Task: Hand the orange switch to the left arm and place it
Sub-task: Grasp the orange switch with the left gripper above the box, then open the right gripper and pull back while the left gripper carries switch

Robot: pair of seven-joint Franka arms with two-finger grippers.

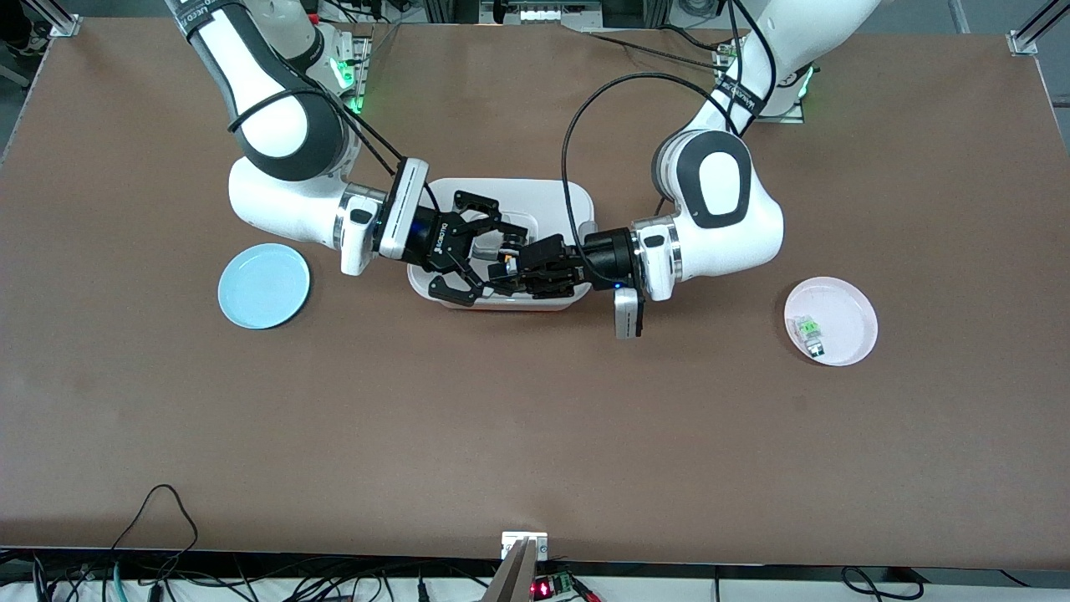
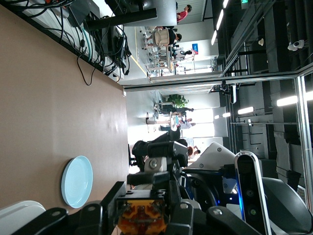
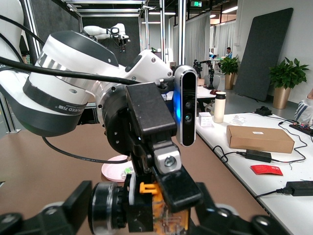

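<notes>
White arms level over box (image 1: 501,196), left tool (image 1: 525,269) pinching orange switch (image 1: 507,266), right tool (image 1: 476,251) spread.

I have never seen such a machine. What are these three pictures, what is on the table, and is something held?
Two white robot arms stand at a brown table. One picture looks down from a high camera facing them; the other two come from cameras on each arm's wrist.

The two grippers meet in the air above a white box in the middle of the table. The left gripper has its jaws shut on the orange switch, a small part that shows close up in the left wrist view. The right gripper has its jaws spread open around that part, so the left arm alone holds it.

A blue plate lies toward the right arm's end. A pink plate toward the left arm's end carries a small clear part with green marks.
</notes>
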